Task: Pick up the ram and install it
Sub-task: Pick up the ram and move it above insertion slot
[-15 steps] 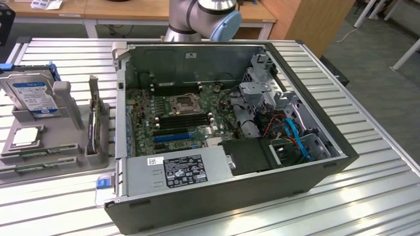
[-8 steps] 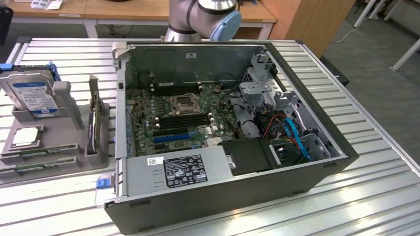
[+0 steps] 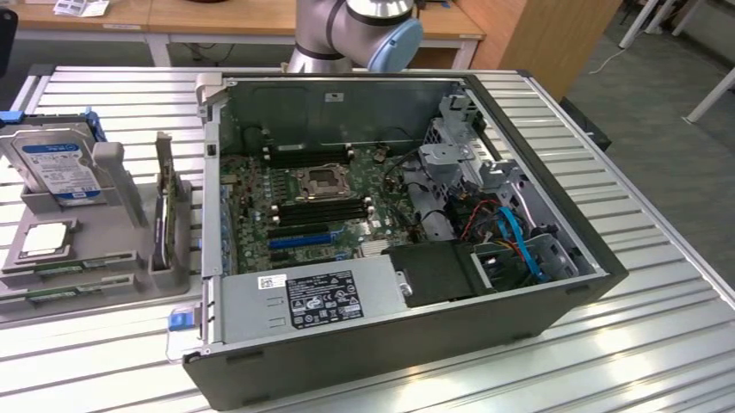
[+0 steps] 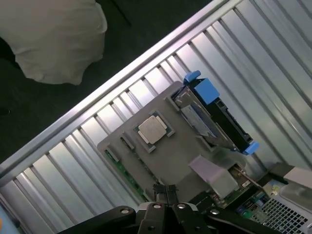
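Note:
The ram (image 3: 71,265) is a thin green stick lying in a slot of the grey parts holder (image 3: 115,258), at the exterior view's left; a second like it (image 3: 64,292) lies just in front. In the wrist view the ram (image 4: 127,176) shows as a green edge along the holder's (image 4: 175,161) side. My gripper (image 4: 165,191) hangs well above the holder, near the ram, with its black fingers shut together and nothing between them. The open computer case (image 3: 552,301) holds the motherboard with its black memory slots (image 3: 327,209).
On the holder also sit a silver processor (image 4: 155,129), a blue-labelled hard drive (image 3: 58,168) in a blue-tabbed caddy (image 4: 214,109), and an upright card (image 3: 170,215). All of it rests on a slatted metal table (image 3: 643,344). The arm's base (image 3: 344,30) stands behind the case.

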